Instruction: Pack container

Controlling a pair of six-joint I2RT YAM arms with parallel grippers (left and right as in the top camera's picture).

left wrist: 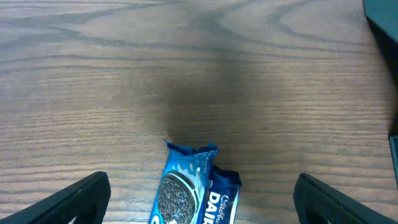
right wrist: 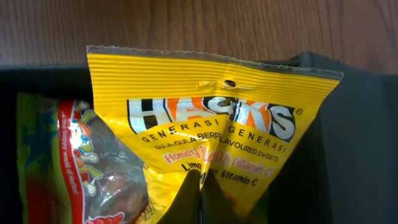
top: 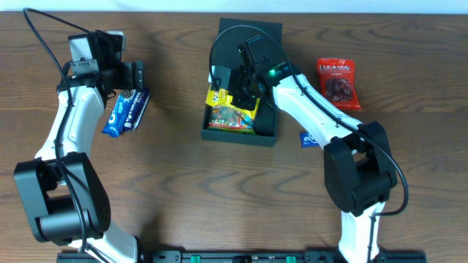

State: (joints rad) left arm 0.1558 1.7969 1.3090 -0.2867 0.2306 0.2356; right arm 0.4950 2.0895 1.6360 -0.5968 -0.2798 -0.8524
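Container (top: 268, 123) holds yellow packet (right wrist: 211, 124) pinched by right pincer (right wrist: 200, 193); left pincer (left wrist: 202, 199) gapes wide over blue packet (left wrist: 186, 186).

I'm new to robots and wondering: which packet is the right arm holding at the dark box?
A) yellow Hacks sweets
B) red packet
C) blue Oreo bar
A: the right wrist view shows the yellow Hacks packet creased and pinched in the right gripper, at the container.
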